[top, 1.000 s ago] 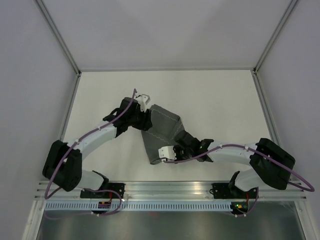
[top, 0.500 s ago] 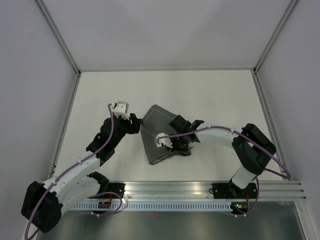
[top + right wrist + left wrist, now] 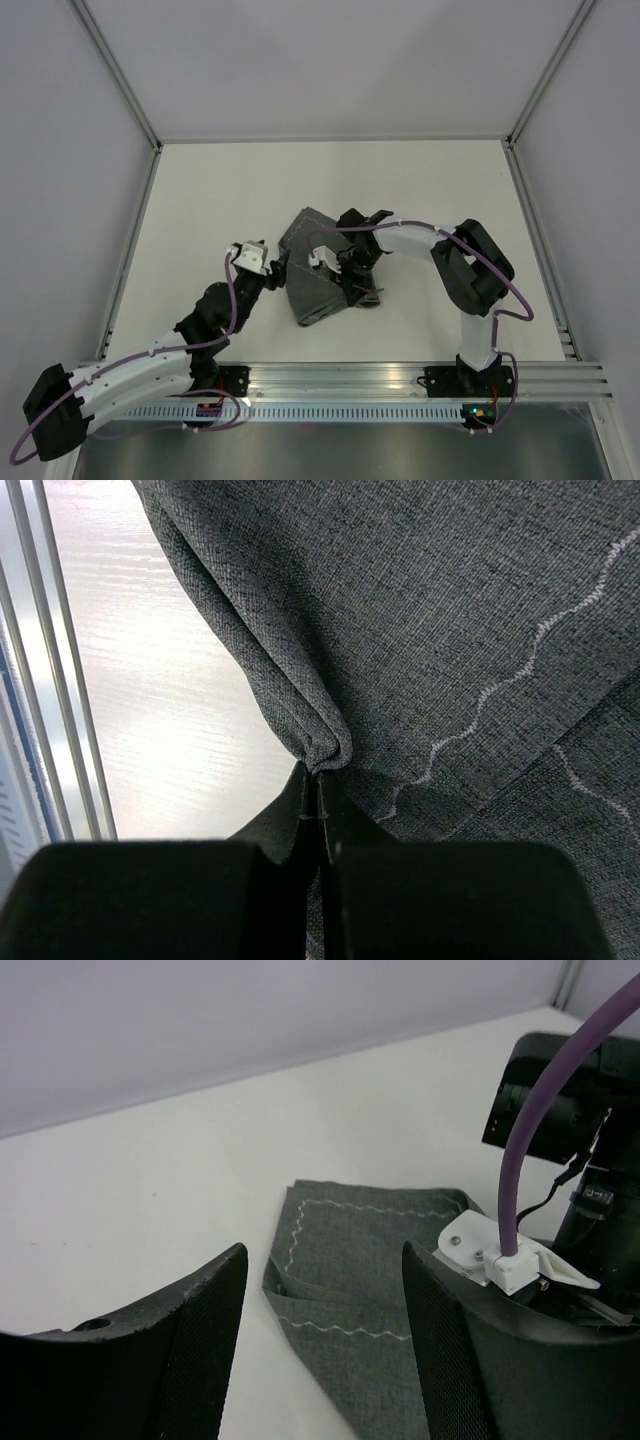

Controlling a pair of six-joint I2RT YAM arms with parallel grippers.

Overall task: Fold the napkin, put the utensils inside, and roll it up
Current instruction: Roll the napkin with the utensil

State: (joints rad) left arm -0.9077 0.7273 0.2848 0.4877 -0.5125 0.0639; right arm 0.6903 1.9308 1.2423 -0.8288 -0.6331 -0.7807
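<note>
The napkin [image 3: 308, 296] lies a little near of the middle of the white worktop [image 3: 200, 200]. It is a dark grey cloth folded over on itself into an uneven, roughly triangular heap, with one point towards the far side and a narrower end towards the arms' bases. A thin, pale wavy stitch line runs along its edges, and the left wrist view [image 3: 360, 1300] shows this on two overlapping layers. The right tool [image 3: 350, 280] reaches over the napkin from the right and comes down on its right-hand part. In the right wrist view its two fingers are pressed together [image 3: 318, 785], with a rounded fold of the grey cloth [image 3: 450, 600] pinched at their tips and the fabric drawn up into a ridge there. The left tool [image 3: 277, 272] sits just beside the napkin's left edge. Its fingers are spread apart [image 3: 325, 1255] with nothing between them, and the cloth's stitched corner shows through the gap. They are well above the worktop. A purple cable [image 3: 520, 1160] runs down into a white mount on the right arm's wrist. An aluminium rail [image 3: 340, 375] spans the near edge.
</note>
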